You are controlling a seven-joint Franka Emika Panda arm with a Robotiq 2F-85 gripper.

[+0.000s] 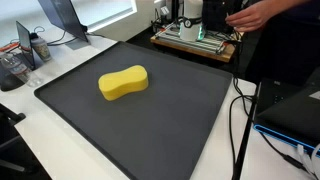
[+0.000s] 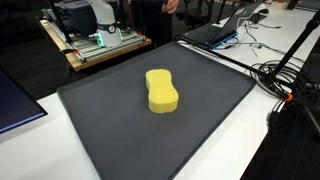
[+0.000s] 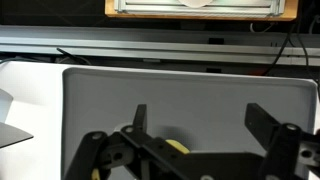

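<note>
Your gripper point(image 3: 200, 125) stands wide open and empty. The sponge point(image 3: 176, 147) lies just beneath it, mostly hidden, its long axis probably pointing forward.

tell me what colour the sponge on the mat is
Yellow. The sponge shows best in an exterior view, lying on the dark grey mat.

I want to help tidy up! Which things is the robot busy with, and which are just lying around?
Busy with:
- gripper, open, over the yellow sponge
- dark mat under the sponge

Just lying about:
- laptop
- cables
</note>
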